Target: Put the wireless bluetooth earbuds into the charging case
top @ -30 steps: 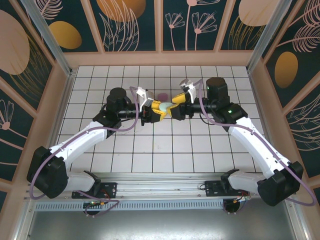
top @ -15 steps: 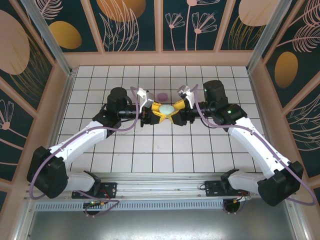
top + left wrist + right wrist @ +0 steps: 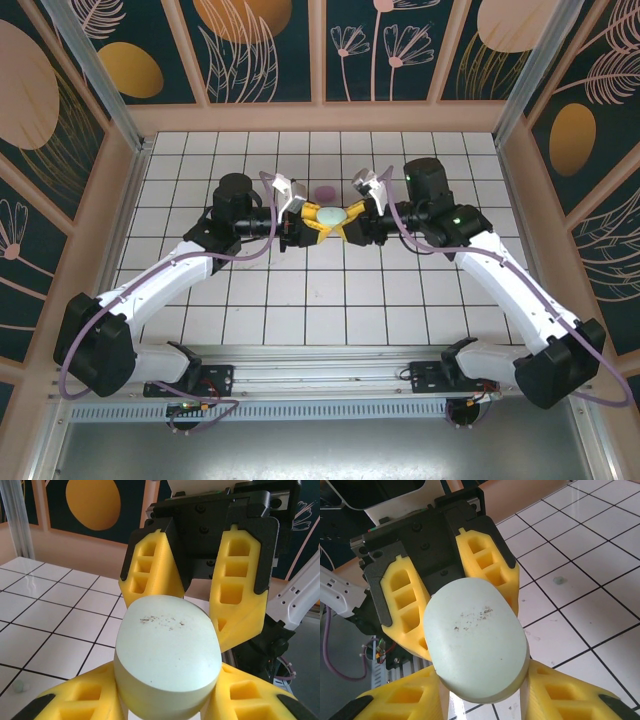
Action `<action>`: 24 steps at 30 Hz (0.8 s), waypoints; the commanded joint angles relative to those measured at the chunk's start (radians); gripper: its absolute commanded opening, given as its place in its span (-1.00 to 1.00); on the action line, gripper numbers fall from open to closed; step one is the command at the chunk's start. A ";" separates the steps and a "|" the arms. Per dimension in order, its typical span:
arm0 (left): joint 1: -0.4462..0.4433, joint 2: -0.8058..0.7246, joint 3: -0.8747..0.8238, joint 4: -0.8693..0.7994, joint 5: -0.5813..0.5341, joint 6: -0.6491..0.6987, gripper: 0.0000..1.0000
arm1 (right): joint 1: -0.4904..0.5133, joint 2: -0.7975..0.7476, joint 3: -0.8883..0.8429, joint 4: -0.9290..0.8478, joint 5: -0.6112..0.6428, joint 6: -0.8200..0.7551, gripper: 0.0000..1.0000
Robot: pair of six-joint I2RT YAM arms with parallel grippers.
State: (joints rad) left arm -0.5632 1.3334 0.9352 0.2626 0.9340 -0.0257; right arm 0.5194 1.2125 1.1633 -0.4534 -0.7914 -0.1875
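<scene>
The charging case (image 3: 331, 214) is a shut, pale mint green oval, held off the tiles between both grippers at mid table. My left gripper (image 3: 318, 222) is shut on its left end. In the left wrist view its yellow fingers (image 3: 80, 702) clamp the case (image 3: 167, 650) from below. My right gripper (image 3: 345, 220) faces it and is shut on the other end, its fingers (image 3: 560, 695) pressed against the case (image 3: 475, 635). The tiny mint spot on a tile low on the left in the left wrist view is the case's reflection.
A pink oval object (image 3: 324, 192) lies on the tiles just behind the grippers. Wooden walls (image 3: 320, 118) border the white tiled floor (image 3: 330, 290) on three sides. The arm bases stand on the rail (image 3: 320, 380) at the near edge.
My right gripper has moved in toward the left one and closed its jaws on the case's free end. The left gripper kept its grip and shifted slightly.
</scene>
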 commanded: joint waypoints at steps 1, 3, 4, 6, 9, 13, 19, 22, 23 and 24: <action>-0.016 -0.017 0.003 -0.011 0.049 0.035 -0.54 | -0.001 0.031 0.053 0.061 -0.029 0.052 -0.27; -0.016 -0.021 -0.003 -0.003 0.050 0.034 -0.54 | -0.002 0.042 0.063 0.062 -0.010 0.074 -0.21; -0.016 -0.023 -0.006 -0.002 0.051 0.034 -0.54 | -0.002 0.046 0.067 0.063 0.001 0.085 -0.17; -0.015 -0.025 -0.008 0.000 0.051 0.033 -0.54 | -0.004 0.054 0.073 0.072 0.017 0.105 -0.08; -0.016 -0.028 -0.014 0.000 0.051 0.036 -0.54 | -0.007 0.059 0.073 0.092 0.016 0.131 -0.01; -0.016 -0.028 -0.019 0.000 0.049 0.039 -0.54 | -0.012 0.059 0.078 0.103 0.016 0.154 0.01; -0.016 -0.031 -0.021 0.003 0.050 0.038 -0.54 | -0.028 0.055 0.083 0.100 0.071 0.183 0.01; -0.016 -0.030 -0.025 0.009 0.052 0.033 -0.54 | -0.039 0.044 0.080 0.115 0.080 0.196 0.01; -0.016 -0.031 -0.025 0.011 0.053 0.031 -0.54 | -0.041 0.042 0.078 0.124 0.084 0.203 0.02; -0.016 -0.031 -0.028 0.015 0.054 0.029 -0.54 | -0.041 0.038 0.076 0.129 0.087 0.207 0.02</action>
State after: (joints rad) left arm -0.5552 1.3285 0.9276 0.2607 0.8879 -0.0185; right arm 0.5098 1.2610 1.1957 -0.4397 -0.7929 -0.0200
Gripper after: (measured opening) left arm 0.319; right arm 0.507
